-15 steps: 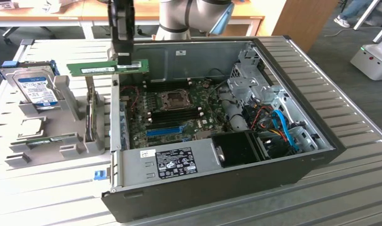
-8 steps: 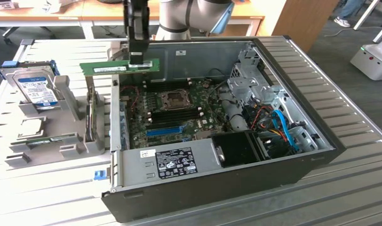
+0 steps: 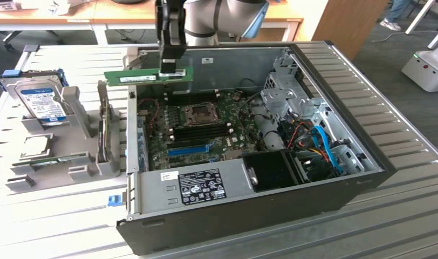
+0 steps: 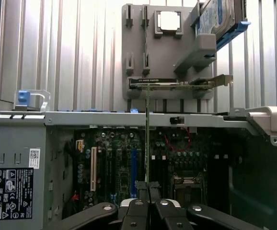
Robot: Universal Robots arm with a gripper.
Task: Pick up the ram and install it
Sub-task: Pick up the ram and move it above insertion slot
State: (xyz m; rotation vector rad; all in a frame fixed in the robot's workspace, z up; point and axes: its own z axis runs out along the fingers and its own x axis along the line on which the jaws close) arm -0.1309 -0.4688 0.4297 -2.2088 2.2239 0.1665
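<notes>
The ram (image 3: 148, 77) is a long green stick, held level in the air above the back left of the open computer case (image 3: 363, 178). My gripper (image 3: 171, 69) comes down from above and is shut on the stick near its end on the exterior view's right. In the wrist view the ram (image 4: 147, 134) appears edge-on as a thin green line rising from between my shut fingers (image 4: 141, 189). Below it lies the motherboard (image 3: 197, 127) with its black memory slots (image 3: 201, 131) beside the processor socket (image 3: 202, 112).
A grey parts holder (image 3: 82, 116) stands on the slatted table at the exterior view's left, carrying a blue-labelled hard drive (image 3: 42, 100). Inside the case are a blue slot (image 3: 186, 149), a drive cage (image 3: 283, 89), cables (image 3: 323, 143) and a power supply (image 3: 204, 186).
</notes>
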